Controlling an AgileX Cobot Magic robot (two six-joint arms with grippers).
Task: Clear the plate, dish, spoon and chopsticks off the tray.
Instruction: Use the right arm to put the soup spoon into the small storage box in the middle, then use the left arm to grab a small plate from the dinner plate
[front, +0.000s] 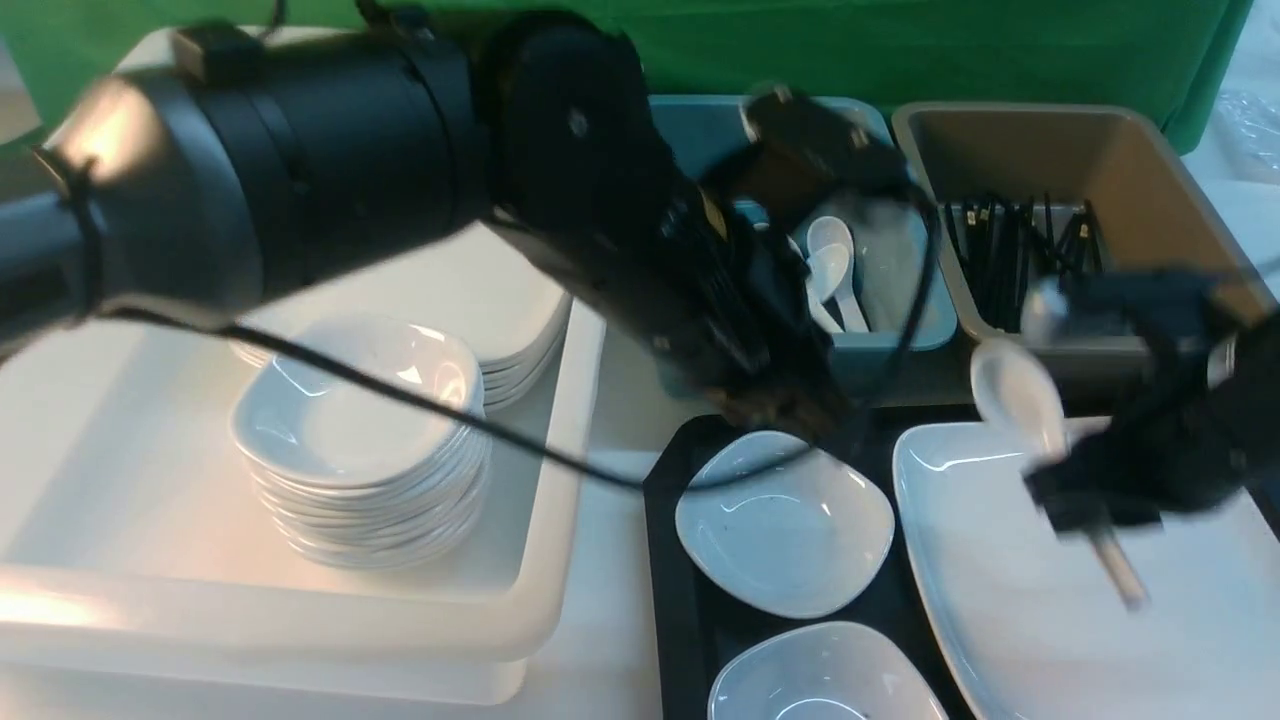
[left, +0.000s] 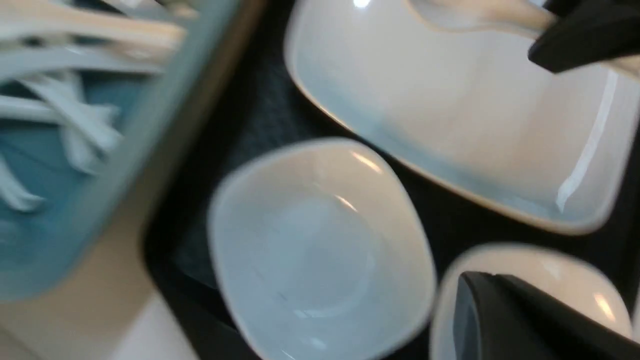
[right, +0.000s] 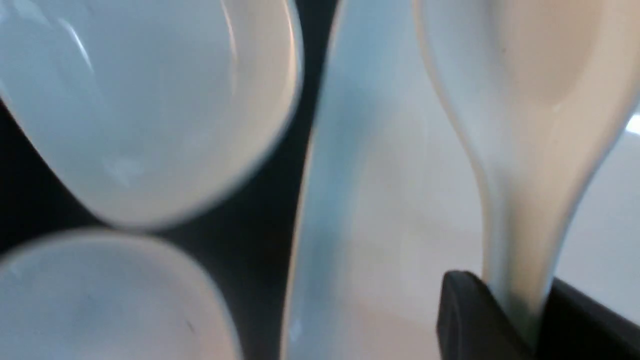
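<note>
My right gripper (front: 1065, 482) is shut on the handle of the white spoon (front: 1018, 392) and holds it above the far edge of the large white plate (front: 1040, 620). The right wrist view shows the spoon (right: 530, 100) pinched between both fingers of that gripper (right: 517, 305). The plate lies on the right of the black tray (front: 668, 560). Two small white bowls, a far one (front: 785, 520) and a near one (front: 825, 678), sit on the tray's left. My left gripper (front: 800, 410) hovers over the far bowl; its fingers are shut together. No chopsticks show on the tray.
A blue bin (front: 905, 300) with several white spoons and a brown bin (front: 1150, 190) with several black chopsticks stand behind the tray. A white bin (front: 545, 560) at the left holds stacks of bowls (front: 350, 440) and plates.
</note>
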